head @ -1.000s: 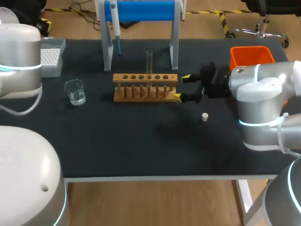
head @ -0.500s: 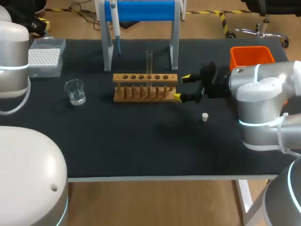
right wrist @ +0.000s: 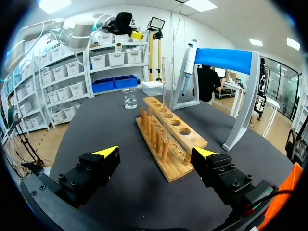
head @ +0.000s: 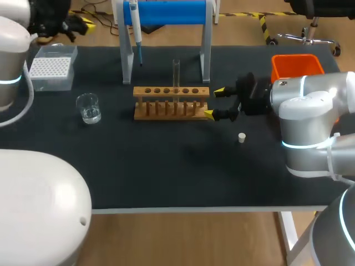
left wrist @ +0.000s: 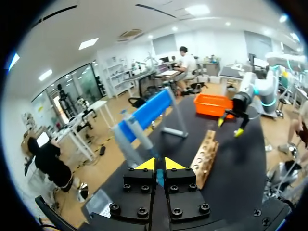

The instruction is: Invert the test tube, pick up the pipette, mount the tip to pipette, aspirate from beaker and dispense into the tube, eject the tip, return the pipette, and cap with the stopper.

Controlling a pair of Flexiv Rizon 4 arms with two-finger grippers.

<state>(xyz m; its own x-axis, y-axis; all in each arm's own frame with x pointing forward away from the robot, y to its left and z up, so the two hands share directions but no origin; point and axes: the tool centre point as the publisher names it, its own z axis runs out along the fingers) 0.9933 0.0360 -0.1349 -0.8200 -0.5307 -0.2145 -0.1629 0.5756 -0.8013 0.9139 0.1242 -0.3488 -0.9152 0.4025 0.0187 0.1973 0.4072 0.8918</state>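
Step in hand, my read: pipette pickup, left arm's job.
- Left gripper (left wrist: 156, 164): tips pressed together, nothing held. Must open before closing in.
- Pipette (head: 135, 22) hangs at left post of blue stand (head: 166, 12), ahead of left gripper, well apart.
- Approach square to pipette body, one finger each side, lift straight up off hanger, no sideways drag.
- Right gripper (head: 214, 103): wide open, empty, at right end of wooden rack (head: 166, 110).
- Test tube (head: 176, 75) upright in rack, ahead of right gripper, not touching.
- Stopper (head: 242, 137) on table, near right gripper.
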